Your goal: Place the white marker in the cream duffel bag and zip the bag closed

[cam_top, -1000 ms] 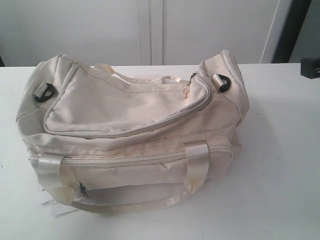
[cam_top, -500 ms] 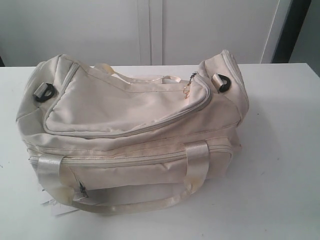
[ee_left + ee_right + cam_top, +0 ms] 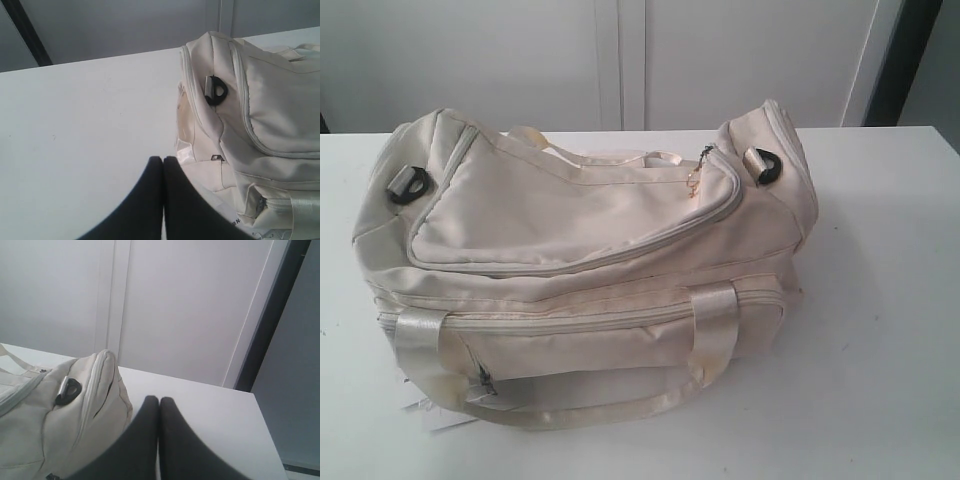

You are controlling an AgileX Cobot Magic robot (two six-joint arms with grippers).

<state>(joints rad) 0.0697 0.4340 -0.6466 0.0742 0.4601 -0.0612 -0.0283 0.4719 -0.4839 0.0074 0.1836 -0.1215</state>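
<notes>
Cream duffel bag (image 3: 590, 260) sat on white table (image 3: 880, 300), left of ctr, long side twd front edge. Curved top zip (image 3: 560, 268) looked done up, gold charm (image 3: 695, 185) at its right end. Black left D-ring (image 3: 408, 186) and right D-ring (image 3: 767, 165) at bag's two ends. Shiny strap handle (image 3: 570, 410) drooped along front side; paper tag (image 3: 435, 415) poked out under bag's front-left corner. Left gripper (image 3: 163, 159): fingers pressed tog, nothing btwn, near bag's end. Right gripper (image 3: 159, 399): same, pinched tog, empty, beside other end.
</notes>
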